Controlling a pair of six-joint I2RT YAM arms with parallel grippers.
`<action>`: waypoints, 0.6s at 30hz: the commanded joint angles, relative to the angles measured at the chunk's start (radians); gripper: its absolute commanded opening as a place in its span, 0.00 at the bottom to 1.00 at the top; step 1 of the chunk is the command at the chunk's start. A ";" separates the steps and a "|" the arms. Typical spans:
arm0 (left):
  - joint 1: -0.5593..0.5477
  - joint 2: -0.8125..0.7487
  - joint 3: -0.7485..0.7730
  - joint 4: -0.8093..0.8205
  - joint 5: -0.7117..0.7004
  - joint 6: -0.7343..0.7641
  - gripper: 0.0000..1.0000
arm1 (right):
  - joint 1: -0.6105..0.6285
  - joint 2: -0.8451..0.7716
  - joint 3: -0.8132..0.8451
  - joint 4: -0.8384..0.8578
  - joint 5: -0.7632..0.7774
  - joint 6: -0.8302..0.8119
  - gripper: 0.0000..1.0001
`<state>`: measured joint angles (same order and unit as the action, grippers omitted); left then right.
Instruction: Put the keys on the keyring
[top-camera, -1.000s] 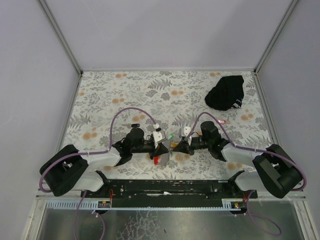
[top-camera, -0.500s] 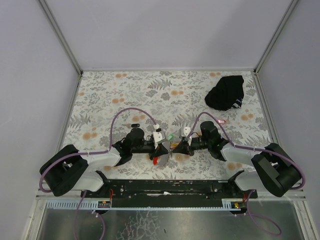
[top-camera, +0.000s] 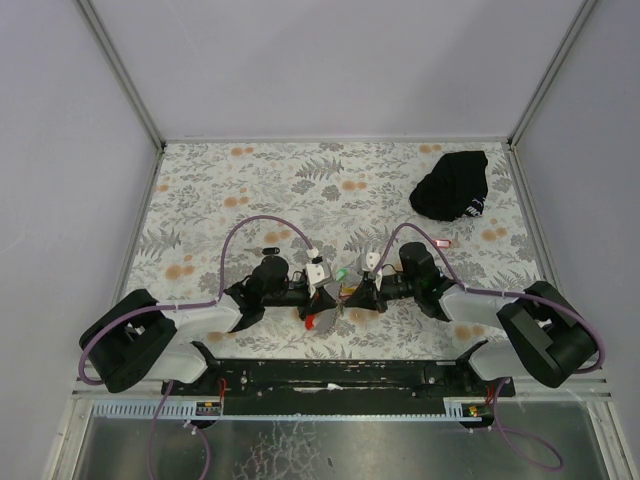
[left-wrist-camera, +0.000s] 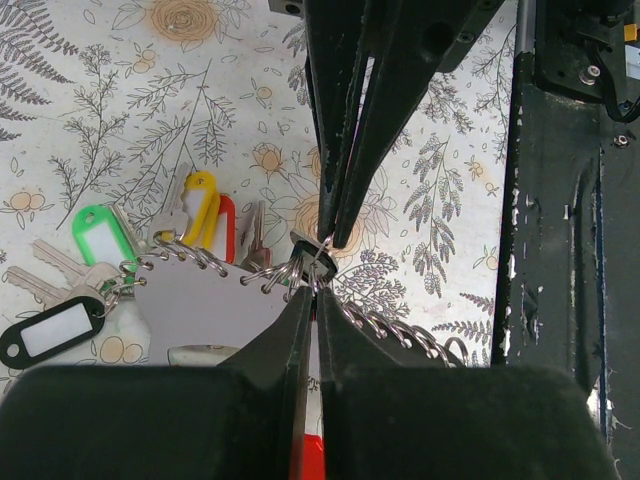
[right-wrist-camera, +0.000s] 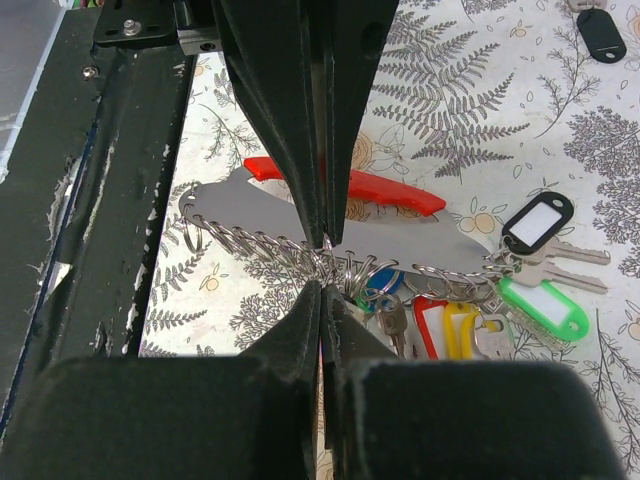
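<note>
The keyring is a flat grey strap (right-wrist-camera: 400, 238) with a red end (right-wrist-camera: 385, 190) and a row of metal rings along one edge. It hangs between both grippers at the table's near middle. Keys with green (right-wrist-camera: 545, 305), black (right-wrist-camera: 535, 220), red (right-wrist-camera: 430, 320), yellow (right-wrist-camera: 465, 325) and blue (right-wrist-camera: 385, 285) tags hang from its rings. My left gripper (left-wrist-camera: 312, 285) is shut on the ringed edge of the strap (left-wrist-camera: 210, 310). My right gripper (right-wrist-camera: 322, 285) is shut on a ring from the opposite side. The two sets of tips almost touch (top-camera: 337, 291).
A loose key with a black tag (top-camera: 268, 250) lies on the floral tablecloth left of the grippers, and also shows in the right wrist view (right-wrist-camera: 600, 25). A small pink item (top-camera: 446, 241) lies to the right. A black cloth bundle (top-camera: 452, 185) sits at the back right.
The right arm has shifted slightly left toward the left gripper. The keyring stays held between both grippers.
</note>
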<state>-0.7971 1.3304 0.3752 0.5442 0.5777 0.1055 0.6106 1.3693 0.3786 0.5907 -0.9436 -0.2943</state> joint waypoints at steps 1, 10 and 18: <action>-0.005 -0.005 0.007 0.107 0.029 -0.007 0.00 | 0.011 0.015 0.046 0.090 -0.066 0.038 0.00; -0.008 -0.003 0.010 0.104 0.046 -0.005 0.00 | 0.011 0.014 0.042 0.109 -0.090 0.046 0.00; -0.007 -0.003 0.014 0.097 0.075 -0.001 0.00 | 0.011 0.034 0.057 0.092 -0.132 0.029 0.00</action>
<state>-0.7979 1.3304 0.3752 0.5541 0.6144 0.1043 0.6109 1.3933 0.3859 0.6304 -1.0000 -0.2577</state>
